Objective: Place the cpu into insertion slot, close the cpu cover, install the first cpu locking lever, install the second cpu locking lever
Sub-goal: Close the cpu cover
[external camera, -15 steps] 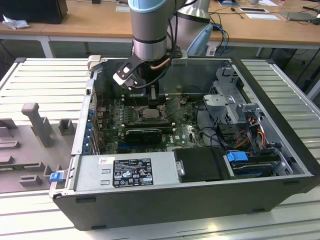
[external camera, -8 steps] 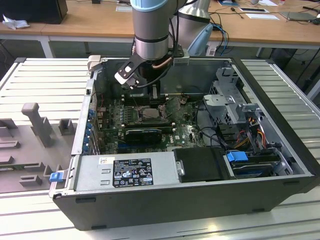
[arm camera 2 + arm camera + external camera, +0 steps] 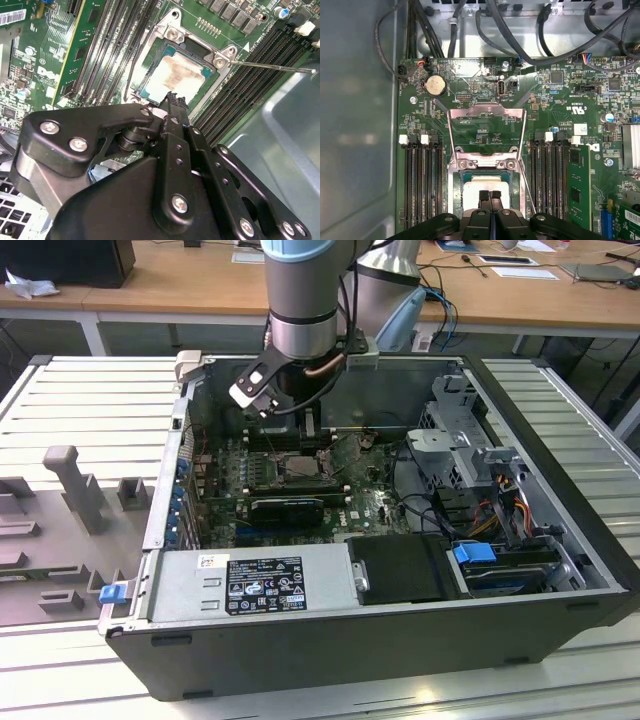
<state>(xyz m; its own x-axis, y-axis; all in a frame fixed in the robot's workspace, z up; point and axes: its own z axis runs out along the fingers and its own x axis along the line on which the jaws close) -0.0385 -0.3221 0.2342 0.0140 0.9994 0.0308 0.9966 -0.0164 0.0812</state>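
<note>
**First:** Item one, the cpu [image 3: 487, 182]. Where is it?

**Second:** It is seated in the insertion slot [image 3: 455, 187], pale face up and flat inside the slot's grey rim. That step looks done.

**First:** Item two, the gripper [image 3: 489, 196]?

**Second:** Its fingers are pressed together with nothing between them, and the tips sit over the edge of the chip in the slot. From where I stand I can't say whether they touch it or hang just above it. A closed tip like that suits pressing or nudging, not picking up.

**First:** Item three, the cpu cover [image 3: 487, 112]?

**Second:** It is folded back on the side of the slot away from the gripper, hinged at the slot's rim. Green board shows through its cut-out. I'd judge it stands open so the chip could go in, and it is not yet shut.

**First:** Levers?

**Second:** One thin locking lever [image 3: 270, 65] is unlatched and juts from a corner of the slot across the memory slots [image 3: 250, 75]. It is likely free because the cover could not lift otherwise.

**First:** Housing?

**Second:** An open computer case [image 3: 300, 640], with the arm [image 3: 300, 300] reaching down into it above the slot.
</note>
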